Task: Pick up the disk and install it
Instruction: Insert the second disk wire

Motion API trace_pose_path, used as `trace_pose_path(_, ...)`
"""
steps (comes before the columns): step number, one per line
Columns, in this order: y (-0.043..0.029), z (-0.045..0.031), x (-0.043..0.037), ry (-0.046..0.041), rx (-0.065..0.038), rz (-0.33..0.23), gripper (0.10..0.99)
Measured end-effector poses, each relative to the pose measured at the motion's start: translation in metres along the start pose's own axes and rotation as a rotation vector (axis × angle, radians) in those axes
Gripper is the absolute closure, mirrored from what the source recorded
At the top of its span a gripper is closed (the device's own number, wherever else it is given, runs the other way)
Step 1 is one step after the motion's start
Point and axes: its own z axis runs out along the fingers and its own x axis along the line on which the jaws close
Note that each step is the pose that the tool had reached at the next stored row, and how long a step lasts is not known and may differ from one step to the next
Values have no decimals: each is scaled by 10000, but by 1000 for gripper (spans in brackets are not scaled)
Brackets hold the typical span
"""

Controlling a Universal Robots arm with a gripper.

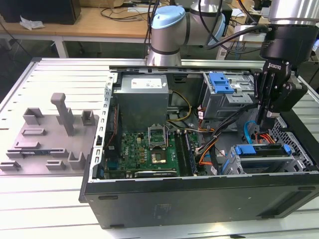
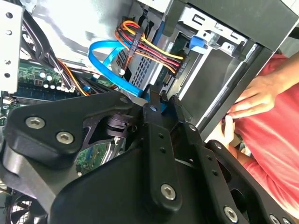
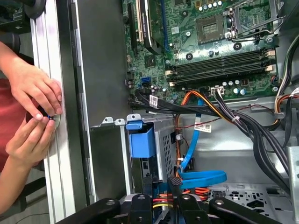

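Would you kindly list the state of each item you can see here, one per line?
Black computer case: lying on its side, side panel off, interior exposed.
Silver disk in blue bracket: seated in the drive cage at the exterior view's right.
Black gripper: lowered into the case just above the disk.
Green motherboard: processor socket uncovered.
Person's hands: fingering a small object by the aluminium table rail beside the case.

Two hands (image 3: 35,116) at the case edge (image 3: 96,93), away from the motherboard (image 3: 210,46)
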Motion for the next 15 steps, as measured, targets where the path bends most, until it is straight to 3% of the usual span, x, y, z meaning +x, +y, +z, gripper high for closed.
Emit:
trace_pose_path(10, 8, 15, -83, 44, 58, 25, 831)
trace_pose_path(11, 8, 21, -87, 44, 58, 25, 925)
trace_pose_path(15, 12, 43, -98, 46, 59, 24, 925)
